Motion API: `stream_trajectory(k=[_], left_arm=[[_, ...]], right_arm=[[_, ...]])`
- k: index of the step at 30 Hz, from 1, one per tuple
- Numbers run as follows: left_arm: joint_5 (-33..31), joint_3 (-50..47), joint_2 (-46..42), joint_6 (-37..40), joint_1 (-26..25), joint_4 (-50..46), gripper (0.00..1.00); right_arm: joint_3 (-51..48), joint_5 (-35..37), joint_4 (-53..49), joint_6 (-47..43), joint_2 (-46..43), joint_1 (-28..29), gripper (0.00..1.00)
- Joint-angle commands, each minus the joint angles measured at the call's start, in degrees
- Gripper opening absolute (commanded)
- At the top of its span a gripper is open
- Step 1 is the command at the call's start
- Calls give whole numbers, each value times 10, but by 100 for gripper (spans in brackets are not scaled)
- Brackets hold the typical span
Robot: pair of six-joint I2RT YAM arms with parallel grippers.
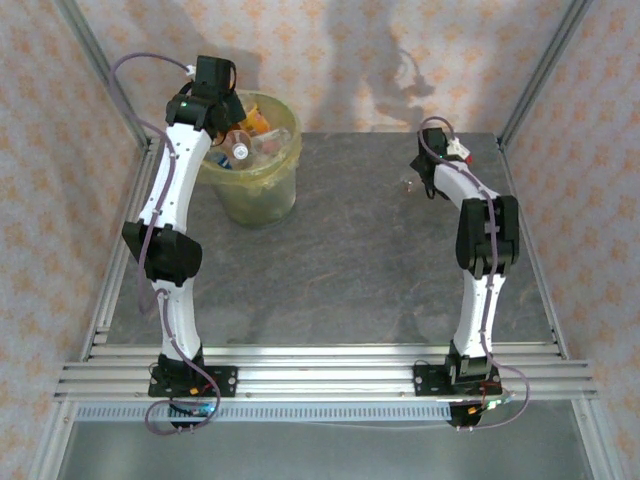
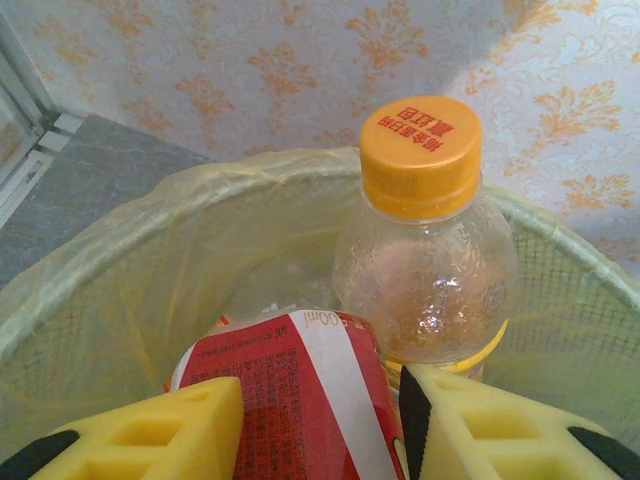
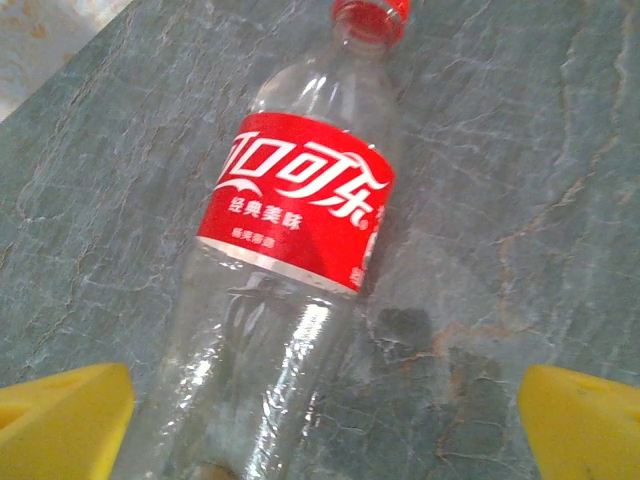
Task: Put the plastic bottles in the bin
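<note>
Over the bin (image 1: pixel 288 152), lined with a yellow-green bag (image 2: pixel 110 270), my left gripper (image 2: pixel 320 388) is opening to release a plastic bottle with a red label (image 2: pixel 300 395), its yellow fingers (image 2: pixel 170 430) parting on both sides. Just behind it in the bin stands a clear bottle with an orange cap (image 2: pixel 425 260). Several more bottles lie inside the bin (image 1: pixel 245 145). At the back right of the table my right gripper (image 3: pixel 325 400) hangs open over a clear red-labelled, red-capped bottle (image 3: pixel 295 230) lying on the grey surface. That bottle lies closer to the left finger (image 3: pixel 65 420).
The grey stone-patterned table (image 1: pixel 350 260) stretches between the bin and the right arm (image 1: pixel 485 240). Metal frame posts (image 1: pixel 540 70) and patterned walls close in the back and sides. An aluminium rail (image 1: pixel 320 370) carries both arm bases at the near edge.
</note>
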Motion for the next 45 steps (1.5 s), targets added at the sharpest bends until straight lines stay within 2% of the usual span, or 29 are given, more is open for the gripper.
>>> stream_trajectory(k=[1, 10, 16, 27, 34, 40, 42, 45], left_arm=[[4, -14, -22, -7, 4, -14, 47], [26, -17, -66, -17, 4, -6, 56], [43, -46, -118, -24, 4, 16, 57], [56, -121, -198, -27, 4, 52, 59], [52, -153, -232, -23, 4, 58, 63], [35, -212, -279, -20, 4, 70, 69], [24, -239, -302, -20, 4, 80, 73], [11, -274, -332, -21, 4, 92, 81]], right_arm=[[20, -15, -21, 18, 22, 1, 99], [46, -48, -30, 22, 62, -2, 99], [69, -58, -51, 17, 83, -5, 99], [69, -77, -62, 14, 101, -9, 86], [66, -85, -63, -11, 97, -9, 66], [31, -86, -52, -48, 50, -4, 39], [18, -81, -55, -60, 25, 2, 34], [1, -81, -61, -72, -17, 19, 32]])
